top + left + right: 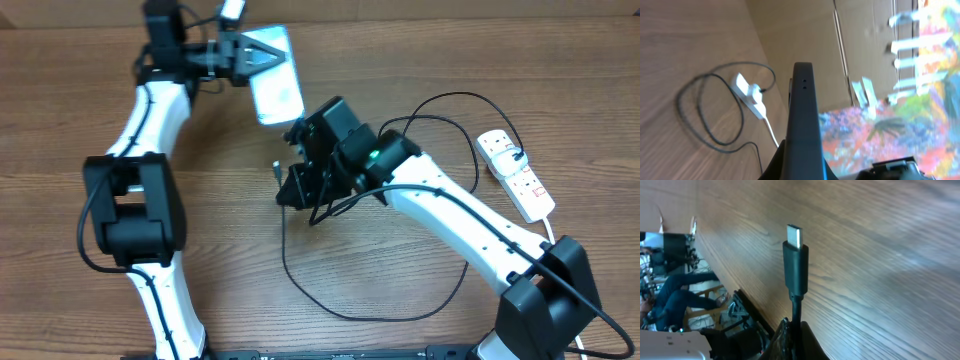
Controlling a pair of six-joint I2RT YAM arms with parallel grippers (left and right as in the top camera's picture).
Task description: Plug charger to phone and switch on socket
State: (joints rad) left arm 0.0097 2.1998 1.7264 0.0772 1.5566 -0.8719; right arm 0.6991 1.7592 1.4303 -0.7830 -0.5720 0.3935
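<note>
Clamping phone, seemingly edge-on: left jaws; right jaws pinched on charger

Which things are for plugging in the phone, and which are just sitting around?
For the job: phone, held by the left gripper; charger, its plug pinched in the right gripper; socket.
Just around: cardboard and blurry colourful picture beyond the table; seated person in the background.
</note>
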